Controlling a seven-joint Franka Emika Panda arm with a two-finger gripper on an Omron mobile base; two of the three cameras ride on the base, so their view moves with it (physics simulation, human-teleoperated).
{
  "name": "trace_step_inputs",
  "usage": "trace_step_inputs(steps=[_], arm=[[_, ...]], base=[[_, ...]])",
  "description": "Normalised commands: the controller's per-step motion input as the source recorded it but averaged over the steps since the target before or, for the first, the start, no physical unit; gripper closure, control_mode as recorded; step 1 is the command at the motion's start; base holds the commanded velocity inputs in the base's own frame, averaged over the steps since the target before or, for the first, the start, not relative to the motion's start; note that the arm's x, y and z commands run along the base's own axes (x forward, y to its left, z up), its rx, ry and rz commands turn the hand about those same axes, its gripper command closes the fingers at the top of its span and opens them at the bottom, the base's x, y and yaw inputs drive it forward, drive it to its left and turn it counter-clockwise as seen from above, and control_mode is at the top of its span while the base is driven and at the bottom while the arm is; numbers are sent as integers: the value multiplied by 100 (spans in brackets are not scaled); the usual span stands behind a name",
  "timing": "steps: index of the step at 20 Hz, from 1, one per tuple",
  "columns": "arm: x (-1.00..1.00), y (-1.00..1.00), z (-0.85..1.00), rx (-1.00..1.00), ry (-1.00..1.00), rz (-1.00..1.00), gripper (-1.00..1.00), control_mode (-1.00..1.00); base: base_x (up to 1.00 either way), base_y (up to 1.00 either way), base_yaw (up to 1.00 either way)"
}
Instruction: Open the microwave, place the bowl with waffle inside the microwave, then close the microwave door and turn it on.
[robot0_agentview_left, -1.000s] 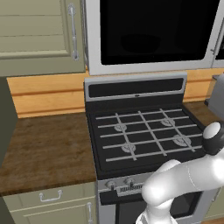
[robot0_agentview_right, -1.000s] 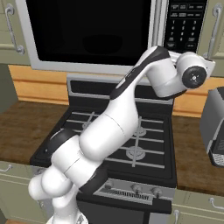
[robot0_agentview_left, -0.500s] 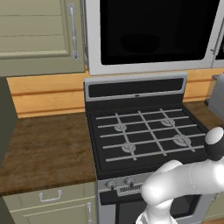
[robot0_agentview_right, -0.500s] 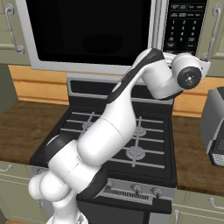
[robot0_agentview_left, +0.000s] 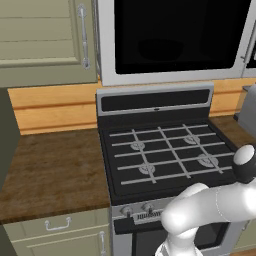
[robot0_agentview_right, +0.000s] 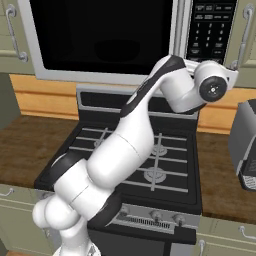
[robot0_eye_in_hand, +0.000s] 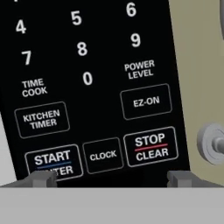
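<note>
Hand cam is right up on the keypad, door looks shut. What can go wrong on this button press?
1. START sits over the left fingertip, CLOCK lies between the jaws, STOP/CLEAR is near the right one. A small lateral slip may hit the wrong key.
2. The jaws stand apart, so a straight push may land both tips on different keys at once.
3. The microwave door glass is dark; whether the bowl is inside cannot be told.

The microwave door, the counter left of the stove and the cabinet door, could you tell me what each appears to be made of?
The microwave door: glossy black glass in a silver-grey, brushed-metal-looking frame, faintly reflective. The counter: dark brown wood, by its mottled grain, or possibly a laminate. The cabinet door: painted wood, matte olive-green with recessed panel lines, and a shiny metal handle.
</note>
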Motion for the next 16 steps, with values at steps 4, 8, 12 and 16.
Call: trace_step_inputs(steps=[4,8,12,16], arm=[[24,0,3,0,0,0,-100,-100],[29,0,0,0,0,0,-100,-100],[24,0,0,0,0,0,-100,-100],[0,0,0,0,0,0,-100,-100]], base=[[0,0,0],[0,0,0],[0,0,0],[0,0,0]])
